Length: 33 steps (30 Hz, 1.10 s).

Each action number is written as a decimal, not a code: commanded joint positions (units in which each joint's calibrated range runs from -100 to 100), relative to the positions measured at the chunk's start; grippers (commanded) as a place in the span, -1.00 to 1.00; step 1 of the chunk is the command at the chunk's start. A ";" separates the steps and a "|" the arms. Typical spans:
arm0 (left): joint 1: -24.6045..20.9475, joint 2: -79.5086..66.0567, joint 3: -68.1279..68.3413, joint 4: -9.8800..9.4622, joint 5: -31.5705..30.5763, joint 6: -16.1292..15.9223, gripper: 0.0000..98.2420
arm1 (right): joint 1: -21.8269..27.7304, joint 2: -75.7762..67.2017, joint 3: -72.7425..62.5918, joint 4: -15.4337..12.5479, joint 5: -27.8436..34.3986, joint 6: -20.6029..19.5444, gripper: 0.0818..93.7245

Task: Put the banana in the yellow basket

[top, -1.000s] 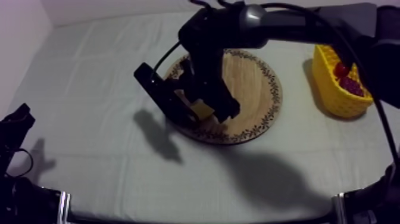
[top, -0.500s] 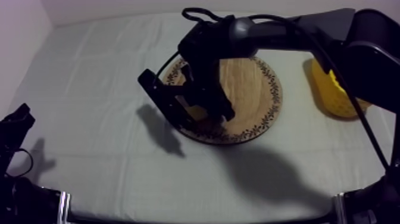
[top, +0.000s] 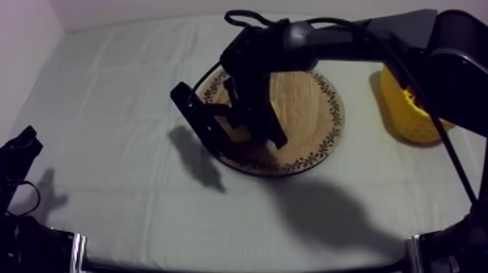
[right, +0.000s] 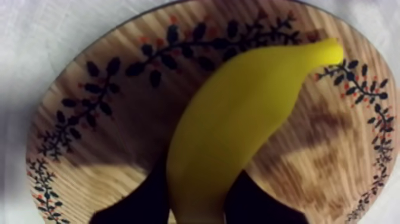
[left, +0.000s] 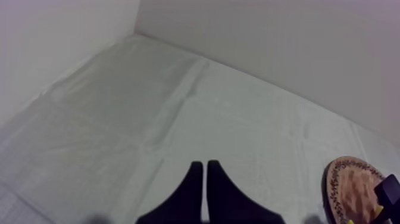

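Grey-white cloth (top: 109,94), creased in soft folds, covers the table right up to the pale wall (left: 268,47). From above, the black bulk of the right arm (top: 327,36) lies across the board (top: 312,109) and hides most of what is under it. The arm also cuts off the basket (top: 407,120), so just a yellow wall shows and its inside is out of sight.

Seen from the wrist, the right gripper (right: 201,176) has its two black fingers pressed against either side of the banana (right: 238,113), clamped on its thick end. The banana is smooth, matte yellow and curved. Its narrow tip reaches toward the board's rim of dark leaf sprigs and red dots. Whether it rests on the striped wood grain or hangs just clear, I cannot tell.

The left gripper (left: 204,165) sits low at the table's left, fingers together in a narrow wedge, holding nothing.
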 commanded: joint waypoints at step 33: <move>0.01 0.00 0.03 -0.02 0.02 -0.01 -1.00 | 0.32 -31.16 -6.16 -0.76 19.22 2.98 -0.78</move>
